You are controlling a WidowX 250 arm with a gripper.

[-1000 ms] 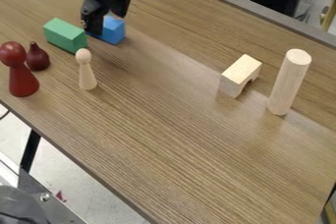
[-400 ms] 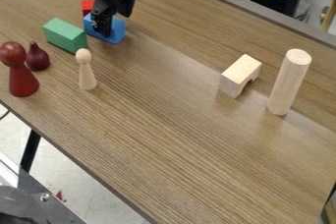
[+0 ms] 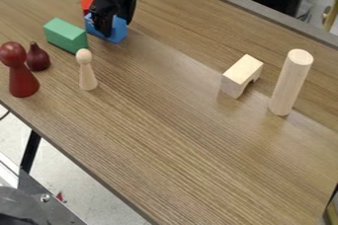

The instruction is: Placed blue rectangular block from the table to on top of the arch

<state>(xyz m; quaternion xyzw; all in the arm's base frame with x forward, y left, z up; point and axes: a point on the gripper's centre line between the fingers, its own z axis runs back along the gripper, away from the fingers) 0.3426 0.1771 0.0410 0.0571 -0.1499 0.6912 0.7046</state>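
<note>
Blue is showing at eleven o'clock in the camera view, where the rectangular block is sitting at the far part of the brown table, well apart from the arch. The black gripper is hanging down over the block from the top edge, overlapping much of it, and whether it is gripping the block or not, I cannot tell. The pale wooden arch is standing at two o'clock with its opening facing down, and nothing is resting on its top. A pale wooden cylinder is standing on end near the arch, on its three o'clock side. From the blue block, a green block is lying near, toward nine o'clock, while a red block is peeking out at eleven o'clock, partly hidden behind the gripper. A pale peg figure is standing upright at ten o'clock in the view. Farther out that way, a small dark red piece is standing just beside a taller red figure.
</note>
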